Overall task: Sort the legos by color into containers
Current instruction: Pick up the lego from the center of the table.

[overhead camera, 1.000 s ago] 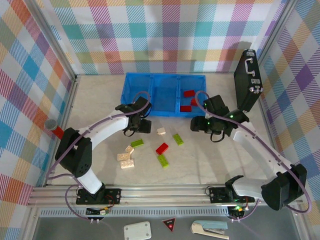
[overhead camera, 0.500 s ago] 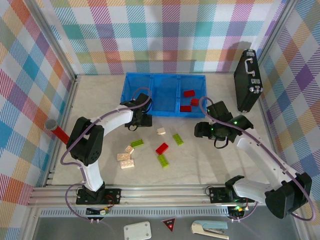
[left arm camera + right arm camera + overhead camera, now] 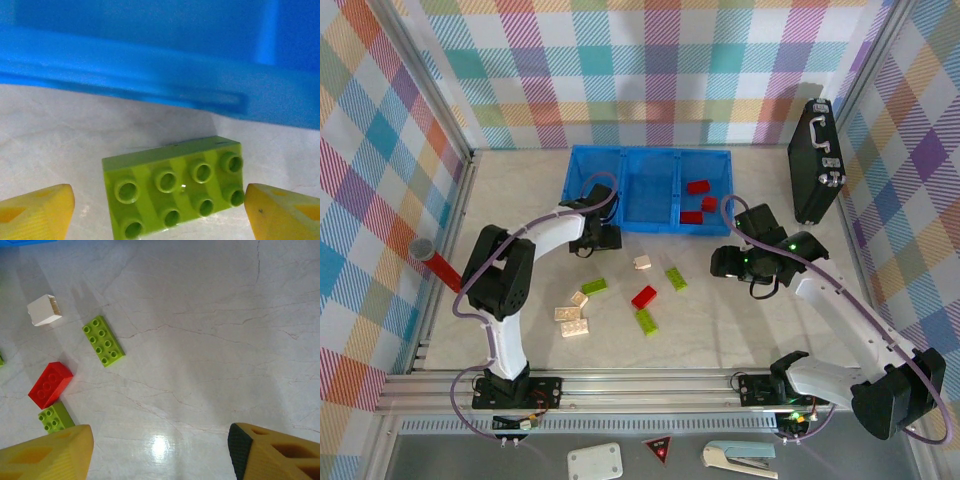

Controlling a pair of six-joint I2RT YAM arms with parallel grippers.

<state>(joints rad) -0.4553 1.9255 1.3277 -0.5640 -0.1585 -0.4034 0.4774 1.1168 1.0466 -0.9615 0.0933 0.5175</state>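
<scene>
A long blue tray (image 3: 650,226) of three containers stands at the back. Three red legos (image 3: 698,187) lie in its right compartment. My left gripper (image 3: 592,238) sits at the tray's front wall (image 3: 150,75). It is open (image 3: 160,202), and a lime green lego (image 3: 172,187) lies flat on the table between its fingers, with a gap at the left fingertip (image 3: 42,210). My right gripper (image 3: 728,262) hangs open (image 3: 160,445) over bare table. Loose legos lie mid-table: cream (image 3: 642,262), green (image 3: 676,278), red (image 3: 643,297), green (image 3: 646,321), green (image 3: 594,286) and three cream (image 3: 572,314).
A black briefcase (image 3: 817,160) stands at the back right against the wall. A red cylinder with a grey cap (image 3: 435,262) stands at the left edge. In the right wrist view the cream (image 3: 44,310), green (image 3: 103,341) and red (image 3: 50,385) bricks lie to the left.
My left gripper has moved a little toward the tray's front wall and its elbow has swung right. My right gripper has drawn back slightly toward the near side.
</scene>
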